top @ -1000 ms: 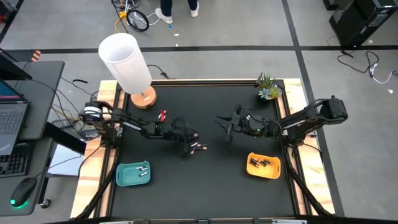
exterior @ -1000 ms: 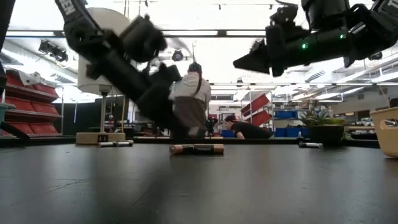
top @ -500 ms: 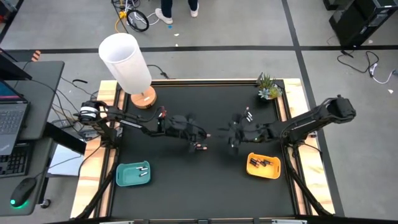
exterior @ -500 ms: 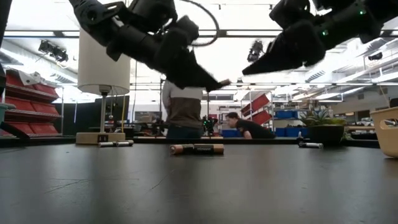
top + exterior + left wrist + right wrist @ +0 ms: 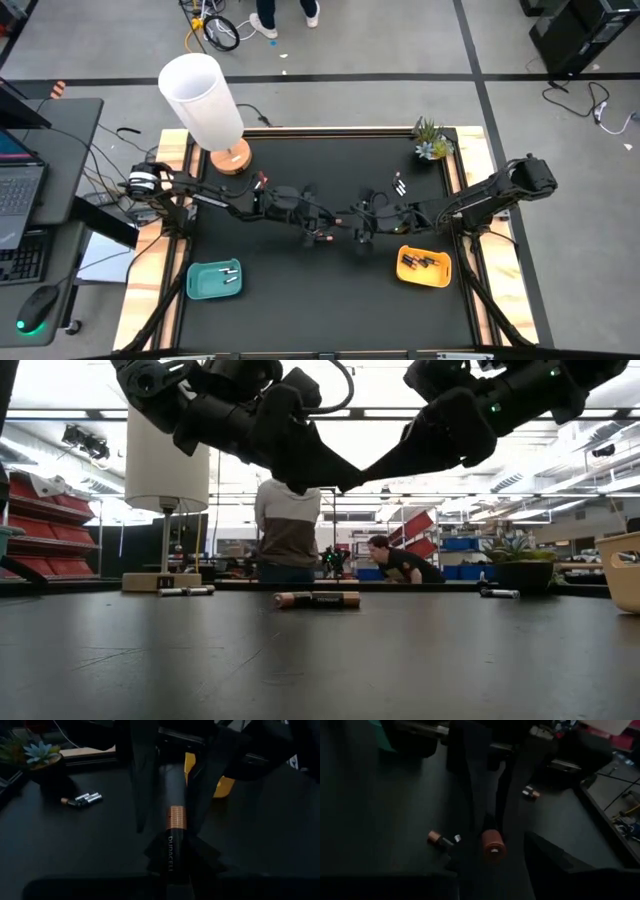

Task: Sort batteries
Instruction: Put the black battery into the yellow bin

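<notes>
Where a second ago the two arms stood well apart over the mat, they now meet at frame centre in the high view, tip to tip. The left gripper (image 5: 338, 221) pinches a dark battery (image 5: 172, 832) with a copper band, holding it out lengthwise. The right gripper (image 5: 357, 226) has swung in from the right, and its fingers (image 5: 142, 780) stand spread on either side of the battery's far end, not yet pressed on it. In the low view both tips meet high above the mat, just right of centre in the upper part.

On the black mat (image 5: 330, 290), a loose battery (image 5: 317, 599) lies below the meeting point. More batteries lie near the plant (image 5: 431, 140) at the upper right. A teal tray (image 5: 214, 280) at the lower left holds pale ones; a yellow tray (image 5: 424, 266) at the lower right holds dark ones. A lamp (image 5: 205, 105) stands at the upper left. Beyond the table, a person (image 5: 286, 530) stands among shelves and another bends low.
</notes>
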Robot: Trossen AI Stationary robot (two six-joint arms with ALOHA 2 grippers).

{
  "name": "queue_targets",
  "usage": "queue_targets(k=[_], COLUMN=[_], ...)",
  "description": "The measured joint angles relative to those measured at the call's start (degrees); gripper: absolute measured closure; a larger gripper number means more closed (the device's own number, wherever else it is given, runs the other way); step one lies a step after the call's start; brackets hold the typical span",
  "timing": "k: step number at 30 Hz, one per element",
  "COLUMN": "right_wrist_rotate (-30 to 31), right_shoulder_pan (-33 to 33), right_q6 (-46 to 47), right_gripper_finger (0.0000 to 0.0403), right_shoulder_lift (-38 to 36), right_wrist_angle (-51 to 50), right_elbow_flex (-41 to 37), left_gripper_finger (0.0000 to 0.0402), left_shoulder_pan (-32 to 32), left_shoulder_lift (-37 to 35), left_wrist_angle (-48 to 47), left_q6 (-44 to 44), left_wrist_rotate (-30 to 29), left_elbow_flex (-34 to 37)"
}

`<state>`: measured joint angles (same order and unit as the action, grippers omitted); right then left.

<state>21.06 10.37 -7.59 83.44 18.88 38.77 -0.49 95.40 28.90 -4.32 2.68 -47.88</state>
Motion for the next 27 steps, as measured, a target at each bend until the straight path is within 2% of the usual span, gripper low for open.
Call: queue_targets(k=[5,10,14,16,22,25,27], right_wrist_rotate=[-0.04,-2.5,-2.69,-2.64,0.23,0.48,0.25], right_shoulder_pan=[0.0,-0.43,-0.63,-0.67,-0.52,0.51,1.86], right_q6=[0.93,1.64,2.39,2.27,3.99,7.19,12.04], right_gripper_finger=[0.0286,0.0369,0.0371,0.0371,0.0371,0.0371,0.0371], right_shoulder_lift=[-0.2,-0.16,-0.18,-0.27,-6.16,-11.49,-15.07], right_wrist_angle=[-0.16,-0.98,-1.42,-1.86,-11.22,-18.46,-28.19], right_elbow_flex=[0.16,0.18,0.25,0.26,0.34,0.4,1.8], left_gripper_finger=[0.0343,0.0343,0.0342,0.032,0.0207,0.0185,0.0182], left_shoulder_pan=[-0.23,-0.37,-0.39,-0.51,-0.35,-0.42,-0.38], left_shoulder_lift=[-0.07,-0.05,-0.02,-0.02,-0.22,-0.21,-0.22], left_wrist_angle=[-0.08,-0.36,-0.58,-1.18,-6.74,-8.06,-9.28], left_q6=[0.0,-0.02,0.27,1.22,1.62,1.62,1.58], left_wrist_rotate=[-0.33,-0.46,-1.54,-3.67,-8.57,-9.51,-9.67], left_elbow_flex=[0.0,0.0,0.0,-0.05,-0.22,-0.22,-0.22])
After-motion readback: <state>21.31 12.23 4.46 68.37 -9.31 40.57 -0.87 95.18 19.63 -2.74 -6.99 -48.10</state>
